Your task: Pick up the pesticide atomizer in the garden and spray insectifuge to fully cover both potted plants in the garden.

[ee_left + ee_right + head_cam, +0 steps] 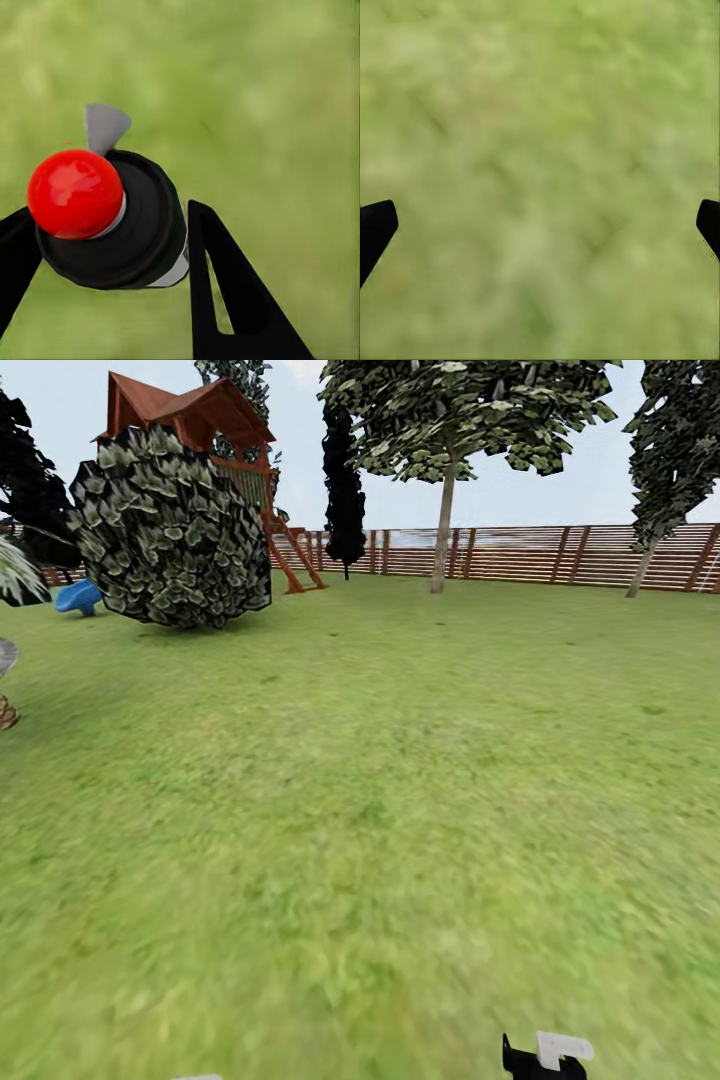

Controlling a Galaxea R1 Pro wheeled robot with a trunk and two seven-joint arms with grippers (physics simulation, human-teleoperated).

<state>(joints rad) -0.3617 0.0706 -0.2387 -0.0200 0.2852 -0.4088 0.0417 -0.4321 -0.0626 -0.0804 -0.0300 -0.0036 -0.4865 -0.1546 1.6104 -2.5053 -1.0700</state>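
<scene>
Your left gripper is clamped on the pesticide atomizer, your right gripper spread wide over lawn; jolting could slip it before any potted plant appears.

My black fingers frame a dark atomizer with red cap and grey nozzle, above mottled green lawn.
</scene>
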